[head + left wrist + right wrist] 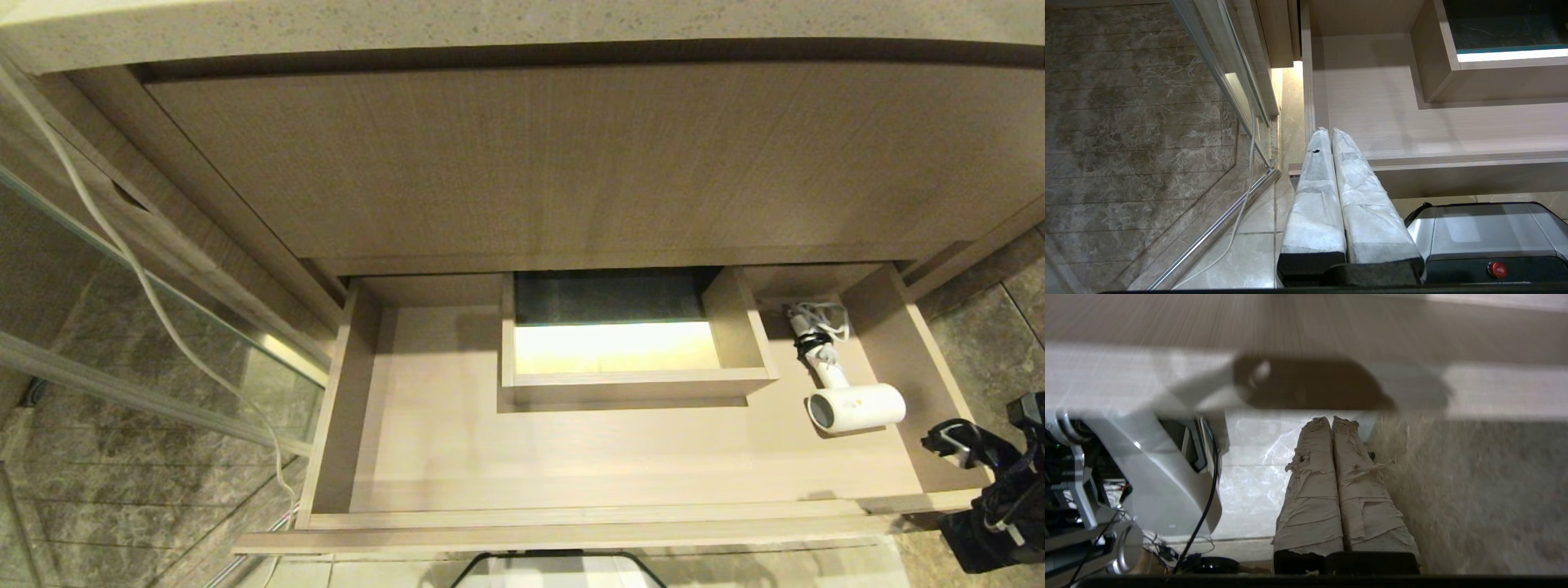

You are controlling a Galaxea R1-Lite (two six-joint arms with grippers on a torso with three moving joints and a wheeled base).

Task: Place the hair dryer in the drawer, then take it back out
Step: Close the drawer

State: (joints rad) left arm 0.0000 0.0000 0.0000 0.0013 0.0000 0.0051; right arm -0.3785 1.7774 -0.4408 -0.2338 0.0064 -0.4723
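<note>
The drawer [571,518] stands pulled out, wide and shallow, in light wood grain. Inside it, near the right wall, lies the white hair dryer [855,406] with its dark grille end facing left and its bundled cord [812,327] stretched toward the back. My right arm [992,482] is outside the drawer's front right corner. In the right wrist view the right gripper [1331,420] is shut and empty, just under the blurred drawer front [1126,371]. The left gripper [1329,131] is shut on nothing, parked by the drawer's front left corner [1306,134].
A boxed cutout [629,351] rises in the drawer's middle. A taller wood-grain panel [571,163] and a stone counter [490,24] stand above. A glass partition [163,327] with a white cable [147,286] is at the left. My base [1486,232] is below the drawer front.
</note>
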